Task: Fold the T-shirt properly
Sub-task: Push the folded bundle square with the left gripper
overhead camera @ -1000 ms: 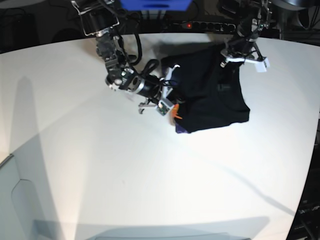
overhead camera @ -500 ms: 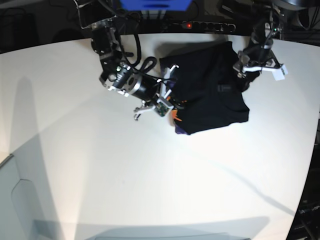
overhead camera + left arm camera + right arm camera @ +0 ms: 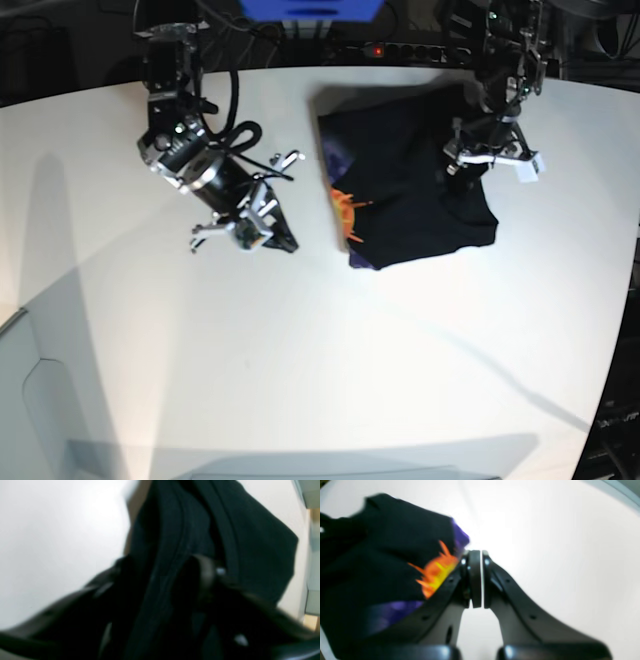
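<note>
The black T-shirt (image 3: pixel 415 190) lies folded at the back right of the white table (image 3: pixel 300 350), with its orange-and-purple print (image 3: pixel 347 208) showing on its left edge. My right gripper (image 3: pixel 283 242) hovers left of the shirt, apart from it. In the right wrist view it (image 3: pixel 477 580) is shut and empty, with the print (image 3: pixel 435 571) just beside it. My left gripper (image 3: pixel 482 160) is over the shirt's right edge. The left wrist view is blurred: the jaws stand apart with dark folds of the T-shirt (image 3: pixel 250 542) running between them (image 3: pixel 160 567).
A power strip (image 3: pixel 400 50) and a blue box (image 3: pixel 310 10) sit beyond the table's back edge. The table's curved right edge (image 3: pixel 615 330) lies well clear of the shirt. A grey panel (image 3: pixel 40 410) stands at the lower left.
My right gripper pulled away from the shirt's left edge, up and to the left. My left gripper swung out to the right, then came back onto the shirt's right edge.
</note>
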